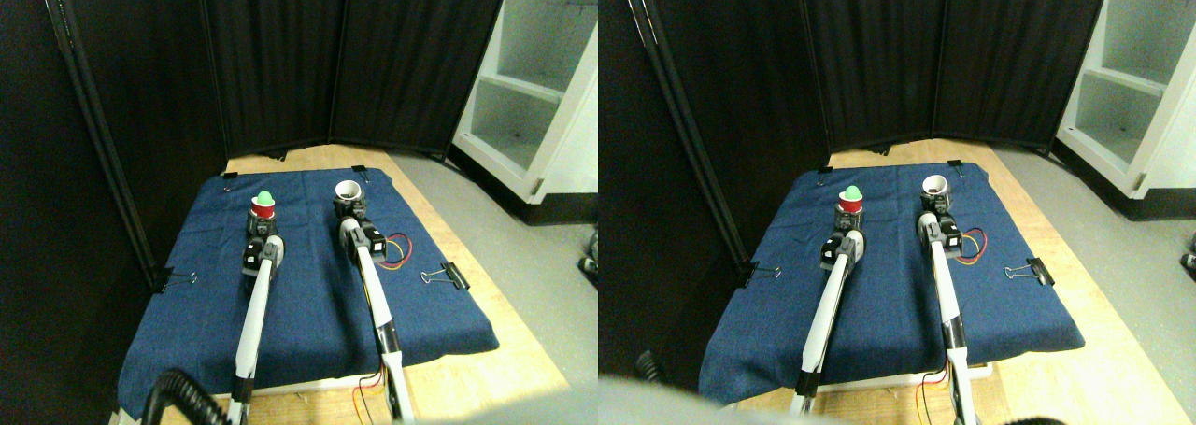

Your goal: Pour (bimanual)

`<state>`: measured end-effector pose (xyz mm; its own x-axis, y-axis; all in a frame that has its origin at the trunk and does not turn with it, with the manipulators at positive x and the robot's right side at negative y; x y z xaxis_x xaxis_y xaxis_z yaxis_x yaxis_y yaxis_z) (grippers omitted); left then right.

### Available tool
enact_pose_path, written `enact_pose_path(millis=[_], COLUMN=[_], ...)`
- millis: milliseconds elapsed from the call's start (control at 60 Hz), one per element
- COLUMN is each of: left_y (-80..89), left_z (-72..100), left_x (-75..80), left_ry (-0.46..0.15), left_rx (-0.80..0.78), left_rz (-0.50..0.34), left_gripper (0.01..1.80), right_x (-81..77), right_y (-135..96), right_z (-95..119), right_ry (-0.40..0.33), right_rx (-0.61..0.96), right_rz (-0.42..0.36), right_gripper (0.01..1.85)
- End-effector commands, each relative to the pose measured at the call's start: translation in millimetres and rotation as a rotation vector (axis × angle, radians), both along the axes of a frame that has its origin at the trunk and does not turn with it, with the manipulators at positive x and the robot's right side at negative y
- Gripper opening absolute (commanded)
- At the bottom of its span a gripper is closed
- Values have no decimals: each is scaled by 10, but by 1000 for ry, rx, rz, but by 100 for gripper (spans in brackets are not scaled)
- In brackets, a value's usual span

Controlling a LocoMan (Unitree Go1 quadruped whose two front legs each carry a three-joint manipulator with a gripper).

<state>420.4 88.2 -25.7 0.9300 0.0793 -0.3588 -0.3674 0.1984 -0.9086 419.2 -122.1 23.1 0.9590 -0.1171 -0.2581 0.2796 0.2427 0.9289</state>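
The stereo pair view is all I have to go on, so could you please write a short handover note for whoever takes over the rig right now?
Left pincer: at the base of the red cup, which stands upright with a green ball in its mouth; grip not discernible.
Right pincer: at the white cup, also upright; grip not discernible.
Both cups are at the far end of the blue cloth, apart from each other.
Done: both arms have reached their cups.
Left: lift, bring the cups together, tip the ball from red into white.
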Motion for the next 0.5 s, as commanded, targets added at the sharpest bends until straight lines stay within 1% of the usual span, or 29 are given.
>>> enact_pose_path(millis=[17, 50, 200, 250, 267, 333, 400, 500], left_y=[-4, -12, -9, -9, -14, -21, -24, -38], left_z=[14, 7, -54, -68, -77, -85, -101, -115], left_x=[55, 46, 79, 89, 94, 98, 115, 129], left_ry=[-36, -26, -25, -27, -27, -31, -33, -38], left_rx=[12, -6, 1, -3, -10, -23, -19, -4], left_rz=[-8, 10, 17, 17, 18, 13, 18, 14], left_gripper=[33, 33, 33, 33, 33, 33, 33, 33], right_x=[38, 50, 81, 87, 91, 96, 99, 125], right_y=[-34, -46, -81, -87, -88, -90, -88, -86], right_z=[-25, -44, -122, -138, -155, -180, -218, -278], right_ry=[-30, -29, -35, -26, -6, -5, 8, 1], right_rx=[12, 21, 49, 42, 30, 19, 31, 37], right_rz=[-22, -23, -31, -32, -41, -35, -57, -71], right_gripper=[33, 33, 33, 33, 33, 33, 33, 33])
